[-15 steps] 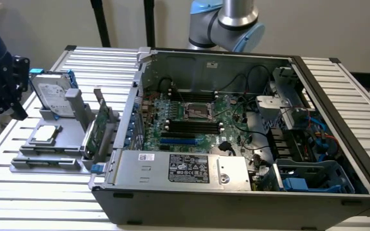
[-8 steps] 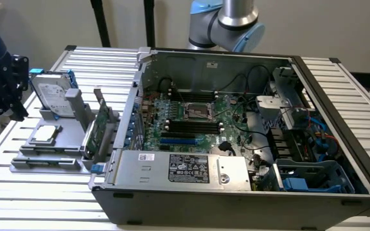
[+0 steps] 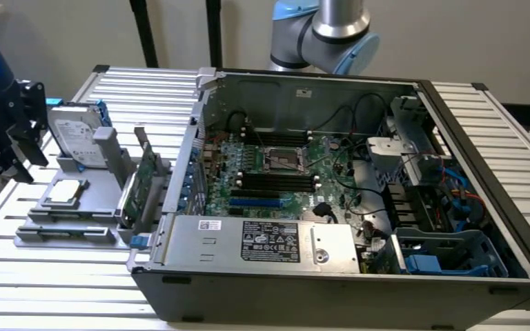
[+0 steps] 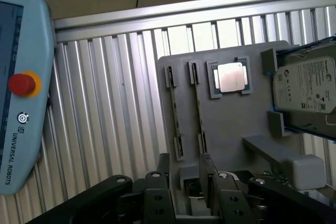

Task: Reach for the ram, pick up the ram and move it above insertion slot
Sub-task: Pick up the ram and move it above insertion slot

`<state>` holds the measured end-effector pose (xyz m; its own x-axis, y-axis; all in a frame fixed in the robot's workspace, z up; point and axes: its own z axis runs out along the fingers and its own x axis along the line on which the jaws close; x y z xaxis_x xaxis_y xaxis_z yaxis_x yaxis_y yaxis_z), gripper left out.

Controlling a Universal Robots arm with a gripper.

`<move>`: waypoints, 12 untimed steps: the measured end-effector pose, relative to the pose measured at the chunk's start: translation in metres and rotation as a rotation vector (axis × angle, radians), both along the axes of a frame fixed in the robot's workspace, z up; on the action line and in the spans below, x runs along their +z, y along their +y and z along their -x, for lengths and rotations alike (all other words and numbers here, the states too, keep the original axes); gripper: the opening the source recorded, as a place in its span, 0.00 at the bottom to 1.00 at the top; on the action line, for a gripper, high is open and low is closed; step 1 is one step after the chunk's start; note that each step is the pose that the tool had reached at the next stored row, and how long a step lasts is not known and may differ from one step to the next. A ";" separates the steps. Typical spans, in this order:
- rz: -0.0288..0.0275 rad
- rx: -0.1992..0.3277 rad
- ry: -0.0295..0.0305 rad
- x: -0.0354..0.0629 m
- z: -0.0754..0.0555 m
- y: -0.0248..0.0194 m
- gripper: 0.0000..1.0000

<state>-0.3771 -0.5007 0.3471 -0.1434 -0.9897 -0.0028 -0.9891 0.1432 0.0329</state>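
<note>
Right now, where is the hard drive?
At the exterior view's left, the hard drive stands on the gray holder, behind the processor chip, beside the computer case.

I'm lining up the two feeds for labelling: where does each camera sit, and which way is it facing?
Exterior view: off the arm, raised, looking down at an angle across the slatted table at the open computer case; the arm shows behind the case.
Wrist view: on the wrist, looking along the open gripper down onto the grey holder beside the case.
Both show the holder, the hard drive, the processor and the table.
</note>
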 end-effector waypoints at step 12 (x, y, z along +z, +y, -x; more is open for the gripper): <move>0.0000 0.001 0.0000 -0.0220 0.001 0.0000 0.36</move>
